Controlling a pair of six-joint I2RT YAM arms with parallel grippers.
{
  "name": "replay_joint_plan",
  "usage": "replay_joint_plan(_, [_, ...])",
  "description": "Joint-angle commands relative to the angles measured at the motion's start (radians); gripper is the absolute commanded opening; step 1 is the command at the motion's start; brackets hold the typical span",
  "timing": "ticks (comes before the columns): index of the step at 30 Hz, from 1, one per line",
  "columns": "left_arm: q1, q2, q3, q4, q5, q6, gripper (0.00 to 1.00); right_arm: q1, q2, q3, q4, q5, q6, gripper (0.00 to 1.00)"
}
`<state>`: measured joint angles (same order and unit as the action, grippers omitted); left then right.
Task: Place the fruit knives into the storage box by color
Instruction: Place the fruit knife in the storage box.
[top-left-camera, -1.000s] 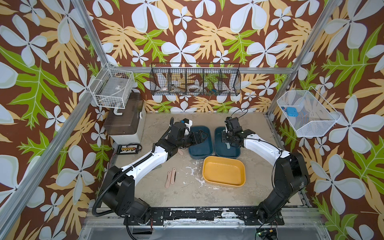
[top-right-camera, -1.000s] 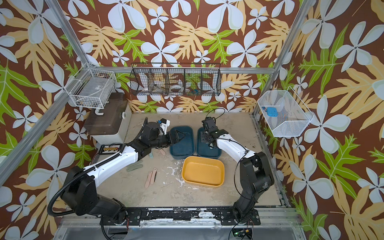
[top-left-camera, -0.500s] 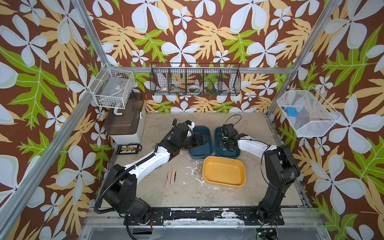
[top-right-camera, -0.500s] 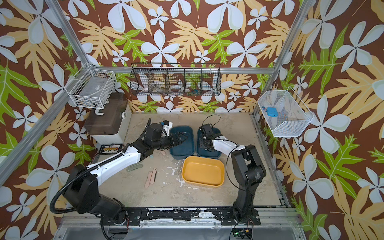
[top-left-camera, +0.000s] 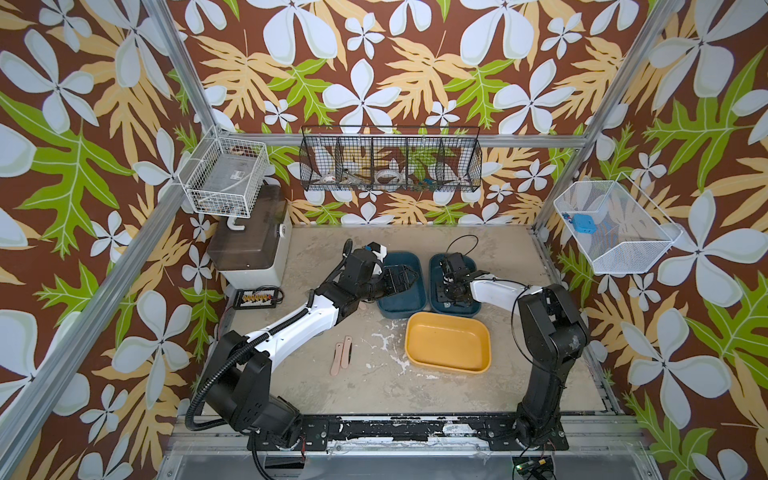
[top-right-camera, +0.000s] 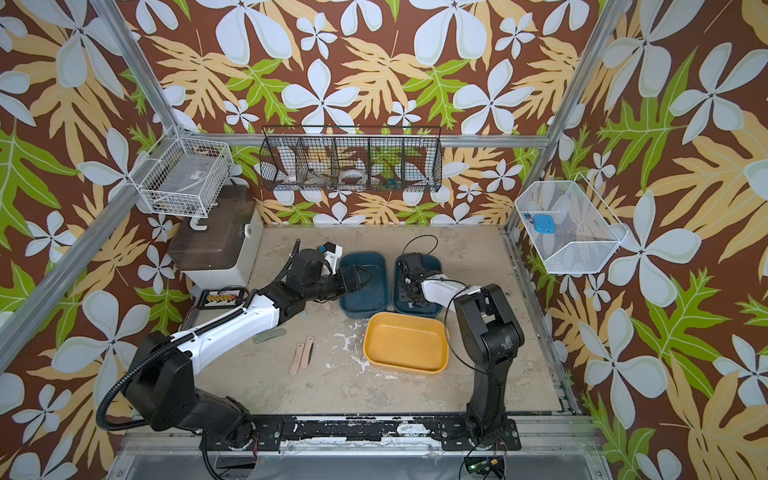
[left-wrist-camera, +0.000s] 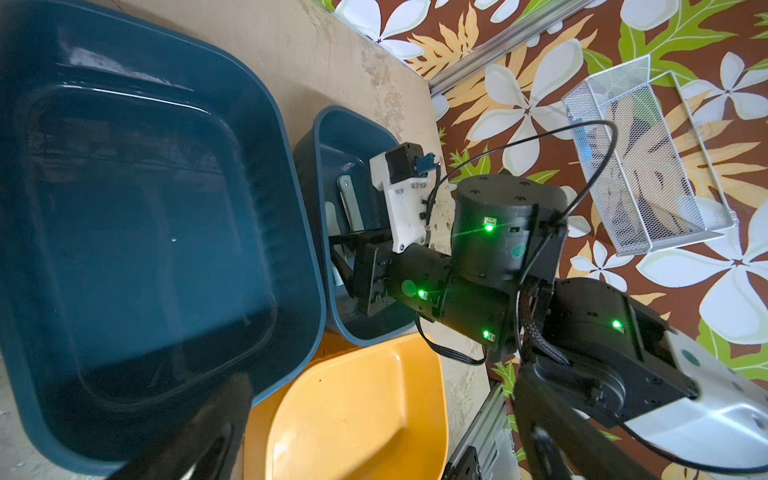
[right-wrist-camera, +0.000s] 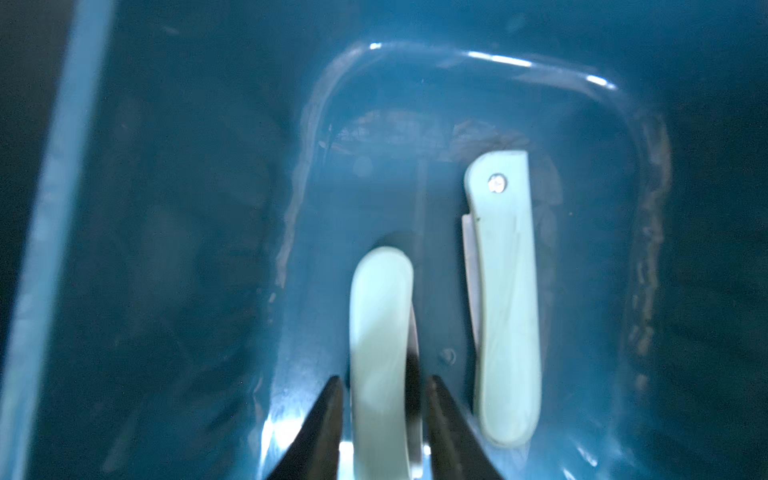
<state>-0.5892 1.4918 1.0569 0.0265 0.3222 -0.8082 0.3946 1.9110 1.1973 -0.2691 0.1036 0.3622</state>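
The right gripper (right-wrist-camera: 384, 399) has just loosened its jaws, slightly spread around a light blue fruit knife (right-wrist-camera: 380, 324) lying in the dark blue box (right-wrist-camera: 166, 208) beside a second light blue knife (right-wrist-camera: 505, 299). That one looks delivered. The left gripper (top-left-camera: 404, 276) holds its jaws spread and empty, and pink knives (top-left-camera: 340, 360) wait on the worktop (top-left-camera: 374, 390).

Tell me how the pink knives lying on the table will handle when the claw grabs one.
The pink knives look thin and rigid, probably light. They lie flat on the table, so rolling seems unlikely, though a push may slide one. They sit close side by side, so gripping one could nudge its neighbour.
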Motion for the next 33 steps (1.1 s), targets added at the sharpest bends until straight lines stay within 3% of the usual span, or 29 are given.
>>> replay_joint_plan(1, [0.0,-0.008,-0.005,0.021,-0.008,-0.002,1.0,0.0,-0.02,0.011,-0.001,0.006,0.001,0.49])
replay_joint_plan(8, [0.013,-0.057,-0.032,0.005,-0.056,0.017,1.0,0.002,-0.128,0.052,-0.031,-0.024,0.007,0.52])
replay_joint_plan(14, [0.109,-0.145,-0.092,0.0,-0.061,0.01,1.0,0.027,-0.222,0.105,-0.035,-0.101,0.026,0.57])
replay_joint_plan(17, [0.169,-0.2,-0.126,-0.01,-0.066,0.012,1.0,0.091,-0.237,0.15,-0.042,-0.097,0.017,0.6])
replay_joint_plan(23, [0.291,-0.307,-0.17,-0.065,-0.072,0.044,1.0,0.243,-0.182,0.273,-0.073,-0.096,0.004,0.66])
replay_joint_plan(33, [0.51,-0.474,-0.234,-0.151,-0.083,0.102,1.0,0.441,0.028,0.51,-0.129,-0.109,-0.022,0.67])
